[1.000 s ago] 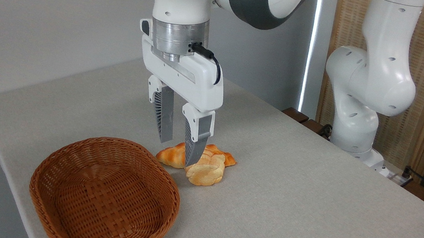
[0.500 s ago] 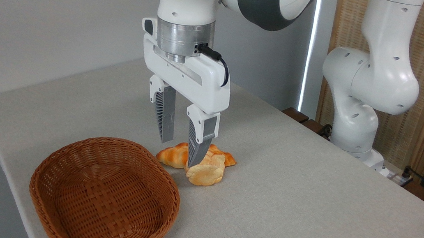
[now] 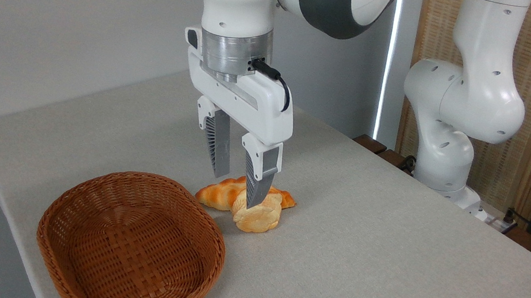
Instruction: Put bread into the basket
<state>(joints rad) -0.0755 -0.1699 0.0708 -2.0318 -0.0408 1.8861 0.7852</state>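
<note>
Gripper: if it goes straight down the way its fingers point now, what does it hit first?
Most likely the breads: the open gripper points down over the pale bun and the croissant-like loaf behind it. Which one it touches first is unclear from this single view.

Table (image 3: 383,269) with a pale grey cloth-like top and a rounded near-left corner. Resting on it: an oval brown wicker basket (image 3: 129,247) at front left; a pale golden bun (image 3: 256,215) just right of the basket; an orange-brown croissant-like loaf (image 3: 220,195) touching the bun from behind.
</note>
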